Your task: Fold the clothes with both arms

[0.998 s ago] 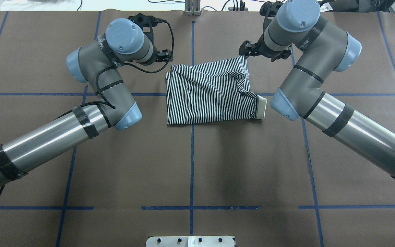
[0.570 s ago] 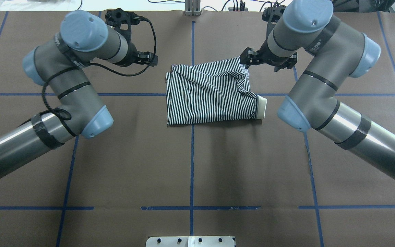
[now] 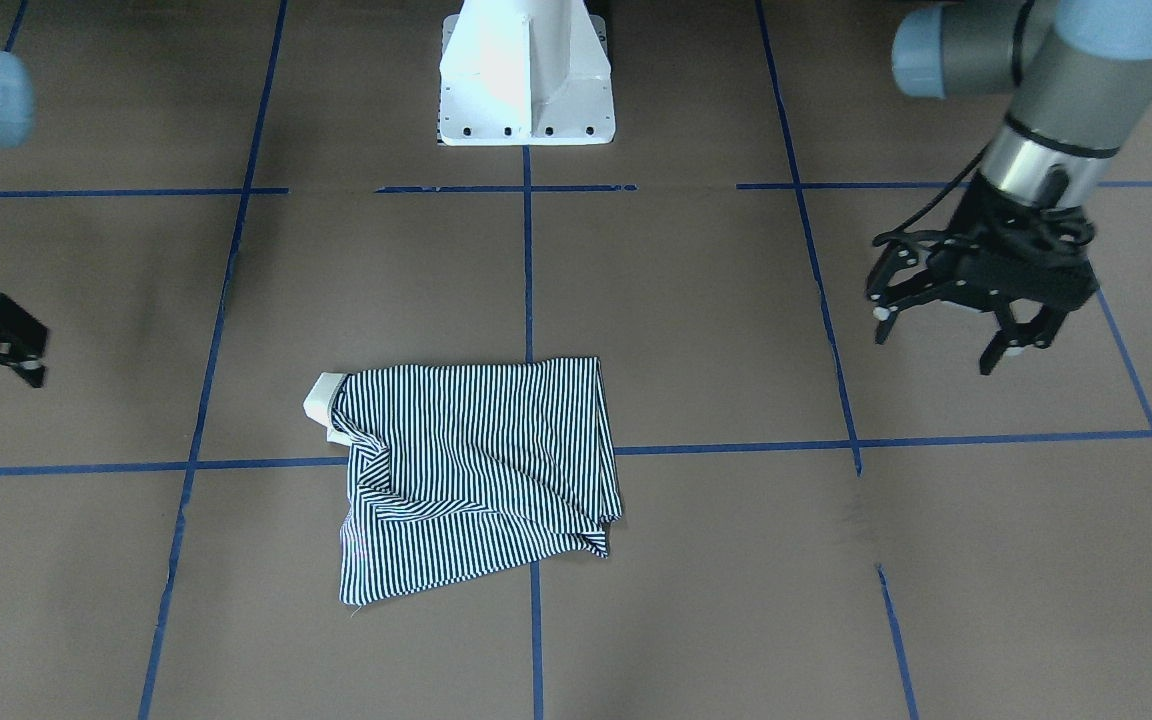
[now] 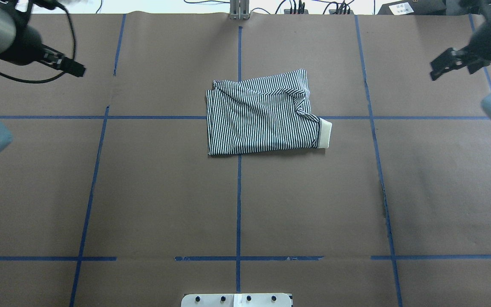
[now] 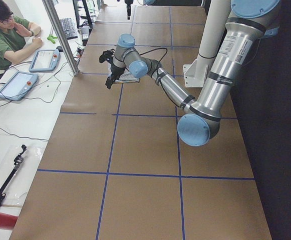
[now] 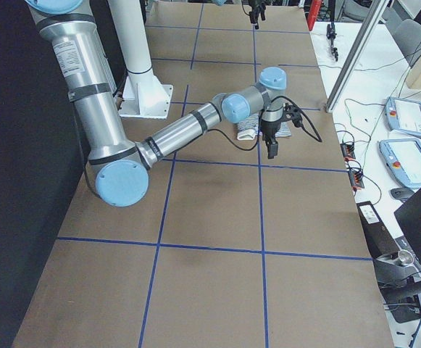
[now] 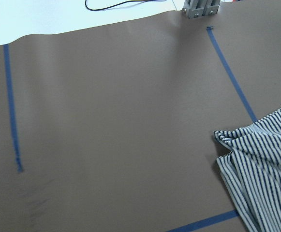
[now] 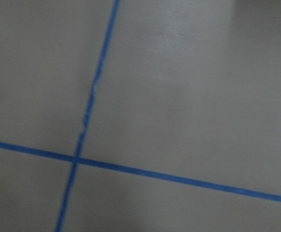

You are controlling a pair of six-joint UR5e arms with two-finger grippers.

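The shirt [image 4: 262, 115] is laid folded but rumpled well out from the base [image 3: 526, 90]; the left gripper [image 3: 944, 332] is spread wide, empty; the right gripper [image 3: 6, 345] is open too. Loose layers could be dragged open if regrasped

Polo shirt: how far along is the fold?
Done: the polo shirt lies folded into a compact rectangle. In hand: nothing; the open left tool and the right tool both hang well clear of it. Left: likely little, perhaps smoothing the rumpled far edge.
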